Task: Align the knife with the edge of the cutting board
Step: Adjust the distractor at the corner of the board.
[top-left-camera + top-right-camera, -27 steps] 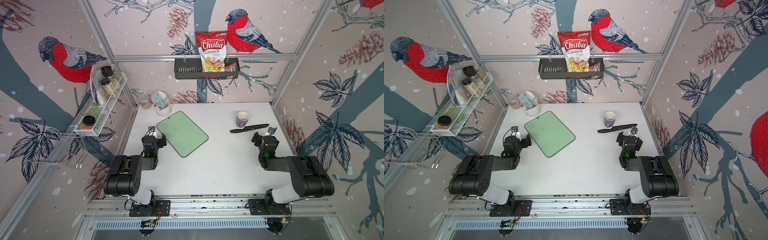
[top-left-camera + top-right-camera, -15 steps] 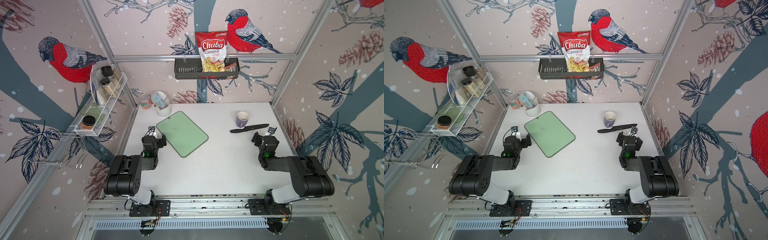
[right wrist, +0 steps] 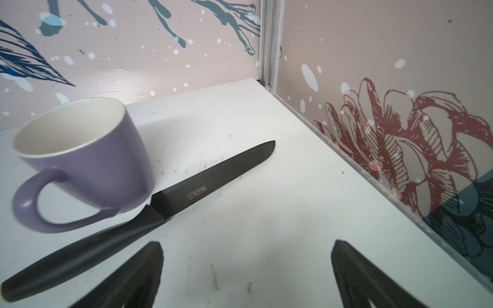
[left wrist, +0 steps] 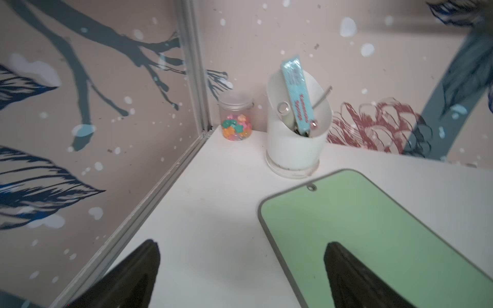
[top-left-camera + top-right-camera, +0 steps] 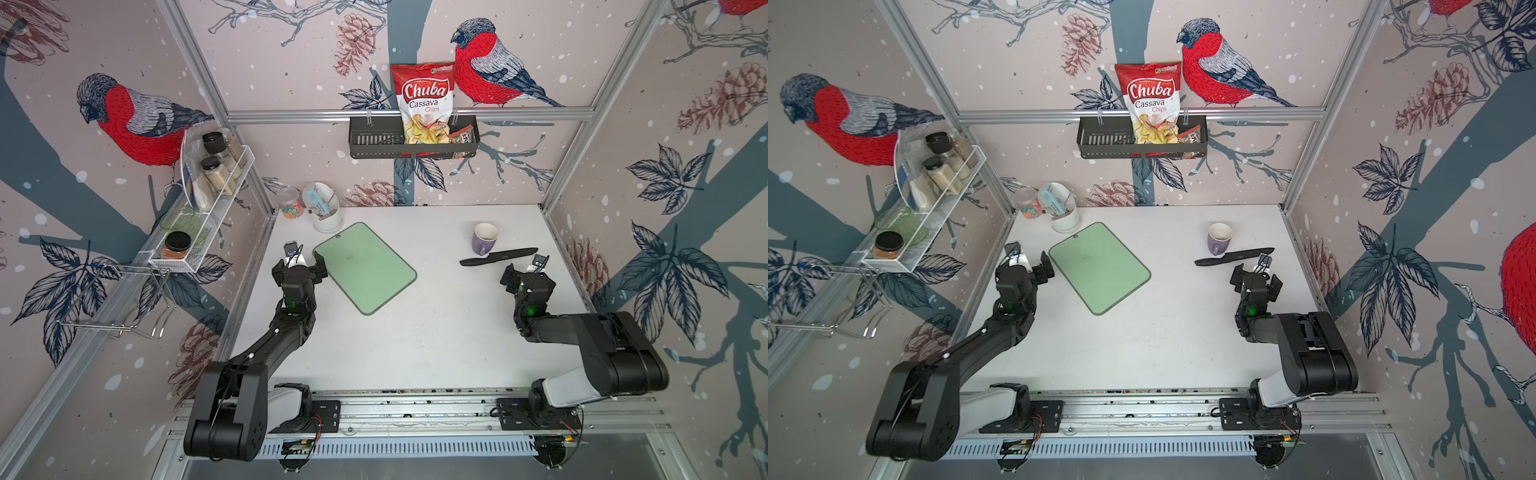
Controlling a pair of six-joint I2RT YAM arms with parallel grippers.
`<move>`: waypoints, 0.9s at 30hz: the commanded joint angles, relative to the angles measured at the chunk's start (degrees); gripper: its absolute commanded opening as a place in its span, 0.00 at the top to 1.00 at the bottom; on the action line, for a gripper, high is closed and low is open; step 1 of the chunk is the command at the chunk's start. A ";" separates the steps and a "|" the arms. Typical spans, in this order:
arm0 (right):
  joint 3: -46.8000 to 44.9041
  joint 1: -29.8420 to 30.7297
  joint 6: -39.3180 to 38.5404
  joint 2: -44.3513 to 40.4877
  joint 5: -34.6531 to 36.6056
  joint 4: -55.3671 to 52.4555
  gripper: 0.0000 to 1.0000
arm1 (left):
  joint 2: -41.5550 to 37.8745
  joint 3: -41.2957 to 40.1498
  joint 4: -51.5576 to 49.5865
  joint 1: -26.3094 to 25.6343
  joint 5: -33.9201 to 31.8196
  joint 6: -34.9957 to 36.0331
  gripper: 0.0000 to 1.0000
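Black knife (image 5: 498, 257) laid flat on white table (image 5: 415, 340), just beside purple mug (image 5: 484, 237), well apart from green cutting board (image 5: 365, 268), left gripper (image 4: 241, 244) held wide open at board's edge, right gripper (image 3: 246, 243) held wide open near knife, both empty.

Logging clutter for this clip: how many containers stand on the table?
3: purple mug beside the knife; white holder and candy jar in the far left corner.

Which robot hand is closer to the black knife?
The right hand. It hovers open just short of the knife, not touching it. The left hand is far away, at the cutting board's edge.
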 commanded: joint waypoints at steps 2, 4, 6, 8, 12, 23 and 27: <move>-4.80 2.04 -4.45 -1.36 4.13 10.66 0.00 | 4.06 6.81 -18.61 4.23 9.84 -14.16 0.04; -5.51 3.63 -6.83 -2.34 9.37 14.12 0.00 | 9.31 12.22 -23.44 4.60 14.28 -14.05 0.06; 1.20 8.40 -8.24 -6.82 22.63 3.40 0.00 | 13.53 16.44 -26.83 4.53 15.89 -13.52 0.10; 9.33 8.92 -0.35 -11.36 24.11 -16.44 0.00 | 17.12 19.23 -27.43 4.54 15.05 -13.74 0.11; 18.16 1.02 42.71 -19.33 9.96 -53.16 0.00 | 26.11 27.60 -31.99 6.01 16.33 -14.03 0.11; 9.68 23.98 51.74 -26.96 9.81 -49.06 0.08 | 48.44 50.21 -41.08 11.07 30.18 -18.15 0.18; 12.91 33.03 51.66 -19.01 9.56 -48.20 0.08 | 51.70 53.03 -40.15 11.74 32.97 -19.32 0.20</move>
